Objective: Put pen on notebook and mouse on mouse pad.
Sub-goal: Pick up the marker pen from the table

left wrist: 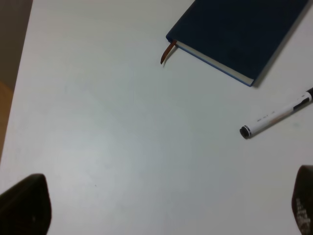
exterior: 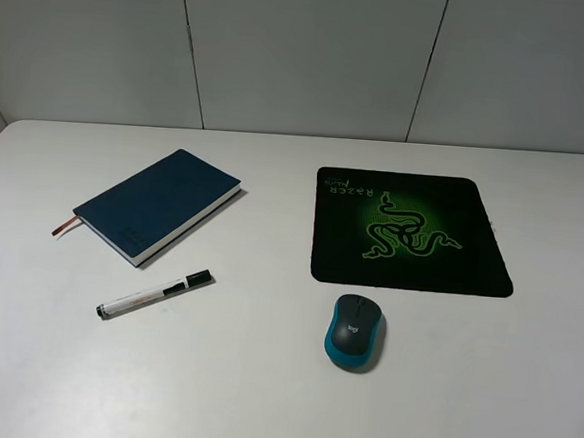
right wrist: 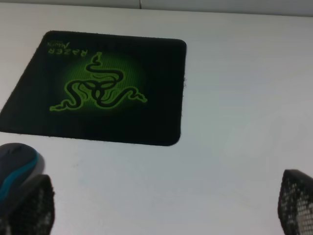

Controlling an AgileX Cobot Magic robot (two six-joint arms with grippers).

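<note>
Overhead, a white table top [exterior: 259,407] is seen carrying four objects. A large black rectangular mouse pad [exterior: 411,230], printed with a green three-snake emblem and green lettering along its far edge, is taken as the landmark. A dark navy hardcover notebook [exterior: 158,205] with white page edges and a reddish-brown ribbon bookmark [exterior: 65,228] is laid closed, well apart from the mouse pad on the left arm's side. A small oval mouse [exterior: 354,332], dark grey on top with teal-blue sides, is set on bare table just off the mouse pad's near edge, not touching it. A slim white pen [exterior: 154,295] with a black cap is laid slantwise, level with the mouse and well apart from the mouse pad, clear of the notebook. The left gripper [left wrist: 164,196] and right gripper [right wrist: 166,196] are each shown spread wide above the table, with nothing held.
</note>
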